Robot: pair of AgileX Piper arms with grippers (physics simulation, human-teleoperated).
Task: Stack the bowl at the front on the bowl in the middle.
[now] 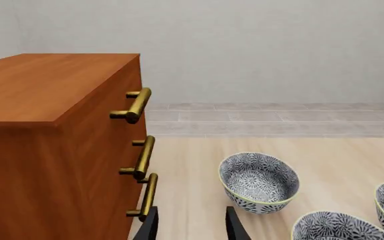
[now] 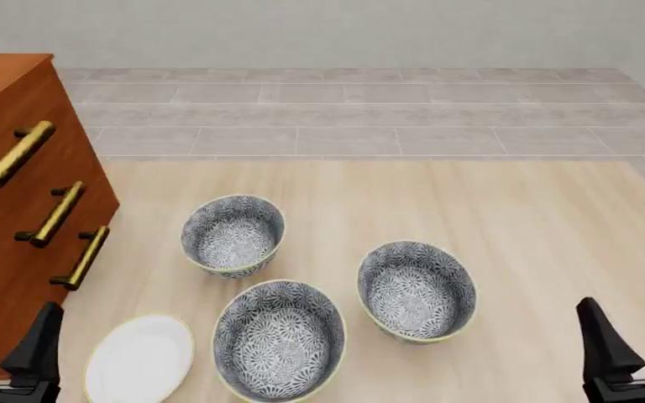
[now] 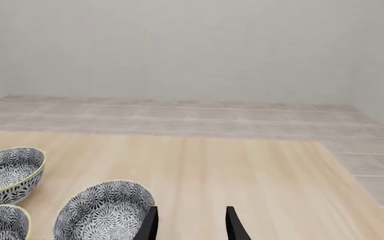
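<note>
Three alike floral bowls stand on the table. The bowl at the front (image 2: 279, 342) sits nearest the arms' side, also low in the left wrist view (image 1: 339, 227). The bowl in the middle (image 2: 416, 291) stands to its right and slightly farther back, and appears in the right wrist view (image 3: 105, 211). My left gripper (image 2: 3, 337) hangs open at the front left, empty, beside the cabinet. At the front right my right gripper (image 2: 637, 332) is open and empty too, right of the middle bowl. Neither touches a bowl.
The third floral bowl (image 2: 233, 234) stands farthest back, left of centre. A flat white plate (image 2: 138, 358) lies front left beside the front bowl. A brown drawer cabinet (image 2: 9, 227) with brass handles (image 2: 57, 213) fills the left side. Tiled floor lies beyond the table's far edge.
</note>
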